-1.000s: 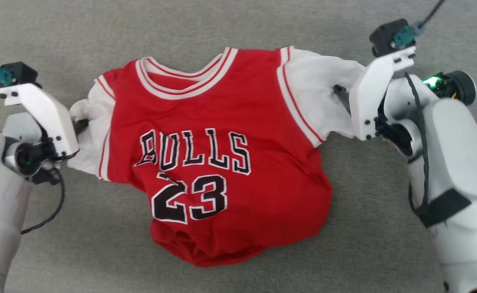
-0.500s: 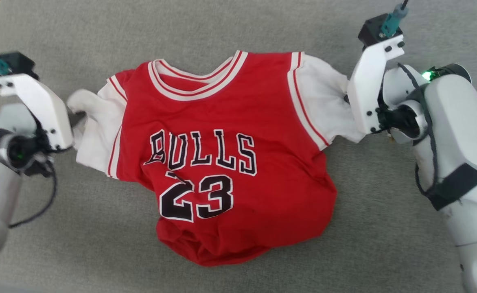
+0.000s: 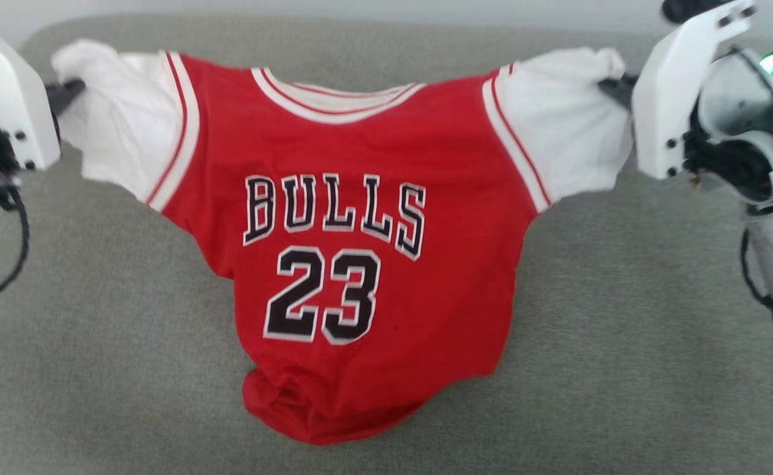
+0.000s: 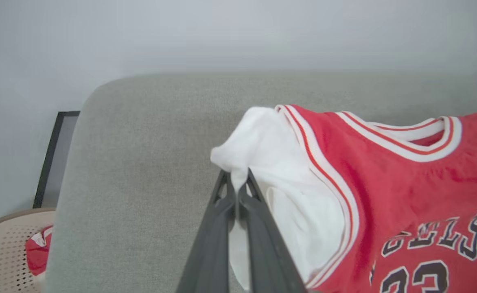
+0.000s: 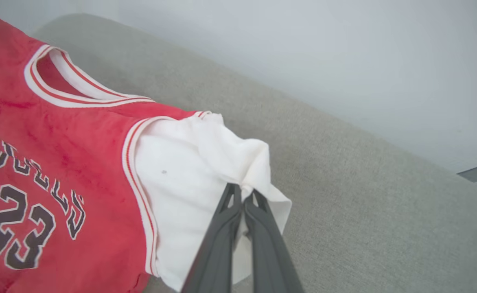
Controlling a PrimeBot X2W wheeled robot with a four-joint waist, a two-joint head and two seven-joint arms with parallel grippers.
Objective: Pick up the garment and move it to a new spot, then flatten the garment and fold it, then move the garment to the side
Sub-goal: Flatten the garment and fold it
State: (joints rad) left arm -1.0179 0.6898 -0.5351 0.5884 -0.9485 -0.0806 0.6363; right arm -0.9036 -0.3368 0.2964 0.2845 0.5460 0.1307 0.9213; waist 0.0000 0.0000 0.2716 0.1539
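The garment (image 3: pixel 360 198) is a red jersey with white sleeves, a striped collar and a black "BULLS 23" print facing me. It hangs stretched between my two grippers above the grey cushion (image 3: pixel 624 330), while its bunched lower hem (image 3: pixel 307 409) still rests on it. My left gripper (image 3: pixel 66 89) is shut on the tip of the left white sleeve (image 4: pixel 263 138), fingers pinching the cloth (image 4: pixel 237 183). My right gripper (image 3: pixel 614 84) is shut on the right white sleeve (image 5: pixel 206 162), with the cloth gathered between its fingertips (image 5: pixel 242 195).
The grey cushion (image 4: pixel 141 142) ends at a rounded far edge against a pale wall (image 4: pixel 222 32). A beige perforated basket (image 4: pixel 2 244) holding a red cloth sits low beside its left end, next to a dark frame (image 4: pixel 55 150).
The right gripper closed on the right sleeve. Both grippers then rose and moved apart, lifting the shoulders and pulling the garment taut. The head view also shifted.
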